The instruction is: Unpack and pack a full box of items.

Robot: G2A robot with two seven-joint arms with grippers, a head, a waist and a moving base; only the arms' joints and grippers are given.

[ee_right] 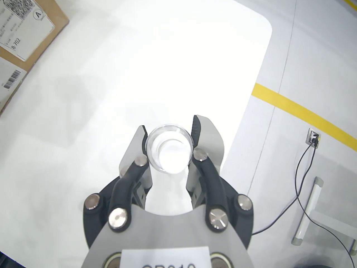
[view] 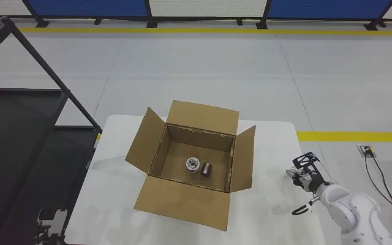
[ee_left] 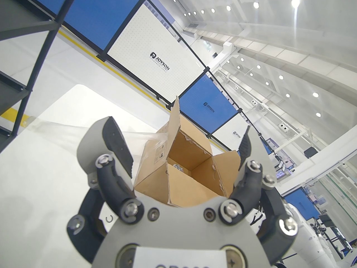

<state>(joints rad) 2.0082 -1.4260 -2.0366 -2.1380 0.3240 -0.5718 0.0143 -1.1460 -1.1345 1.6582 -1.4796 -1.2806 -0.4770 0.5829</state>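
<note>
Clamping clear glass, right jaws near open box.

top: overhead, looking down | left wrist: low, angled up at box | right wrist: close above table | shared: box

We see a white shipping label on a flap of the cardboard box. It carries a square code, a circled letter and small printed lines. A barcode sticker lies just beside it. Logo print marks the white panel and the blue panel behind.
</note>
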